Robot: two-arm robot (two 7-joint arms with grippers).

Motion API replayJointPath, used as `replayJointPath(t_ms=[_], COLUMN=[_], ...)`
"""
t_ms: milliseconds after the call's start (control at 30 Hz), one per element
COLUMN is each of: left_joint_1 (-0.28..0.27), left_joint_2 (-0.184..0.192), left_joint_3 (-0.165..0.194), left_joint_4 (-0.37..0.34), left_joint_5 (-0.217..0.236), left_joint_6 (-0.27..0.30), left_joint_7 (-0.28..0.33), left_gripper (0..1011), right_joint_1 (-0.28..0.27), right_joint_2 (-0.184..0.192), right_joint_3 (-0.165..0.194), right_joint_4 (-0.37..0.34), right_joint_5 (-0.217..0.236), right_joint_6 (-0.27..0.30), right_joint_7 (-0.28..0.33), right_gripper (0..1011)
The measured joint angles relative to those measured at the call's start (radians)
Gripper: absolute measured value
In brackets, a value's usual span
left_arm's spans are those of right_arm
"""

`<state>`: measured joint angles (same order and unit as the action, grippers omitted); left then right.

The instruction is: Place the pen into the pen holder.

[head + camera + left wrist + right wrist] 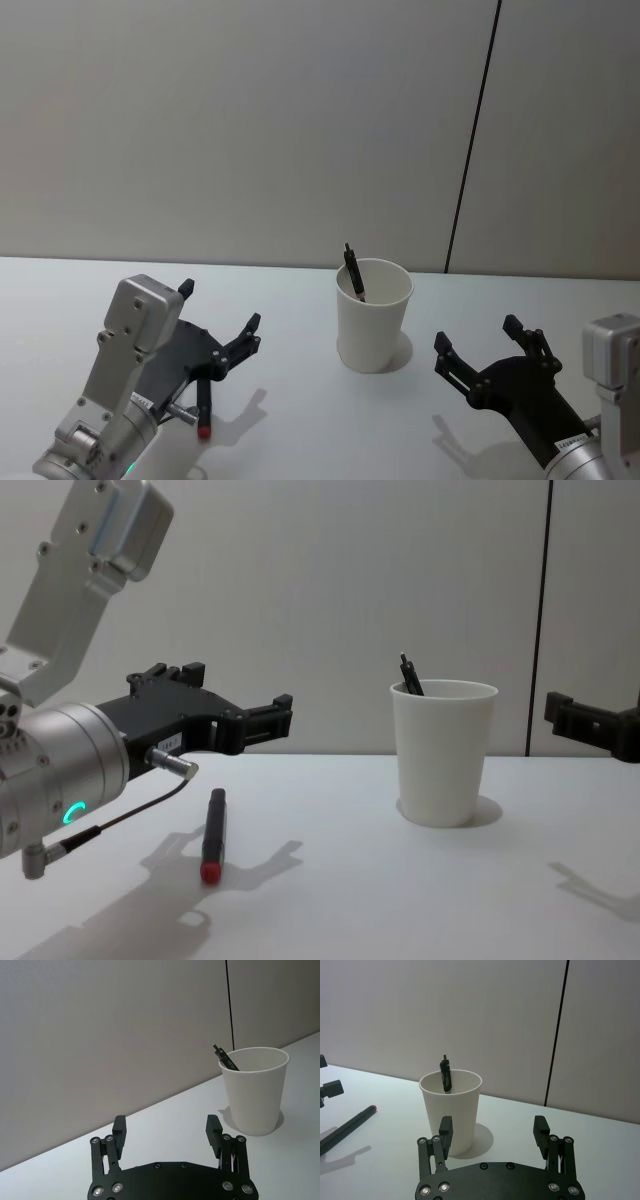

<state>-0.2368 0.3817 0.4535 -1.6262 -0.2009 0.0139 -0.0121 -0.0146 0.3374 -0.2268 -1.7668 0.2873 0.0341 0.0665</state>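
Observation:
The pen holder [373,318] is a white paper cup standing mid-table, also in the left wrist view [255,1092], the right wrist view [451,1112] and the chest view [443,755]. A black pen [354,272] [226,1057] [445,1074] [410,675] stands tilted inside it. Another pen [203,408] [213,832] [347,1127], black with a red end, lies flat on the table left of the cup. My left gripper [220,305] [166,1125] [240,695] hovers open just above that lying pen, holding nothing. My right gripper [477,334] [492,1125] [585,720] is open and empty, right of the cup.
The white table [300,420] runs back to a plain grey wall [250,120] with a dark vertical seam [470,150]. Bare table surface lies between the two grippers and in front of the cup.

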Motion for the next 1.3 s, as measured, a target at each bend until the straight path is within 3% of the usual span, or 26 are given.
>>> replayJointPath(t_ms=[500,967,1300], left_joint_1=[0.018,0.077,0.081], left_joint_2=[0.003,0.015,0.003], left_joint_3=[-0.020,-0.058,-0.073], left_joint_4=[-0.024,-0.087,-0.090], left_joint_5=[-0.048,-0.111,-0.135], left_joint_6=[0.053,0.175,0.263], left_joint_7=[-0.041,-0.056,-0.049], left_gripper=[1003,1003,1003], right_joint_1=[0.000,0.000,0.000], right_joint_2=[0.000,0.000,0.000], right_joint_3=[0.001,0.001,0.001], right_joint_4=[0.000,0.000,0.000], right_joint_5=[0.000,0.000,0.000], right_joint_6=[0.000,0.000,0.000], right_joint_7=[0.000,0.000,0.000], right_gripper=[1001,1001,1001])
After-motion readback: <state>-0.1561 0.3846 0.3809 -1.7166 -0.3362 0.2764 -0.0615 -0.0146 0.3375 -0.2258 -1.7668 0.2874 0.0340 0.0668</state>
